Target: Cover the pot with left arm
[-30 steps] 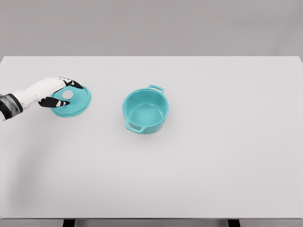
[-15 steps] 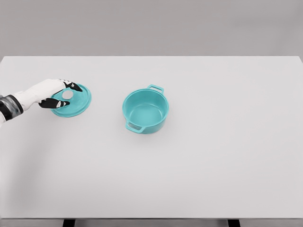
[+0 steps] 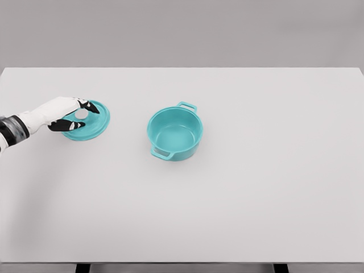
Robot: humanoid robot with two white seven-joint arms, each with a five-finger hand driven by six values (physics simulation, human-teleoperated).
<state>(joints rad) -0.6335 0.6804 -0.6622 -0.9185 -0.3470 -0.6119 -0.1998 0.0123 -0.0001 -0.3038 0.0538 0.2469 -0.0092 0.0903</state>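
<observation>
Black-tipped fingers (image 3: 86, 104) of the left hand (image 3: 62, 112) curl around the white knob (image 3: 81, 114) in the middle of the teal lid (image 3: 91, 122), one finger above it and another below, closing on it; whether they actually press the knob cannot be told. The lid lies flat on the white table (image 3: 256, 187) near its left edge. The teal pot (image 3: 175, 133) stands open and upright to the lid's right, well apart from it, near the table's middle, with one handle toward the far right and one toward the near left. The white left arm enters from the left edge.
</observation>
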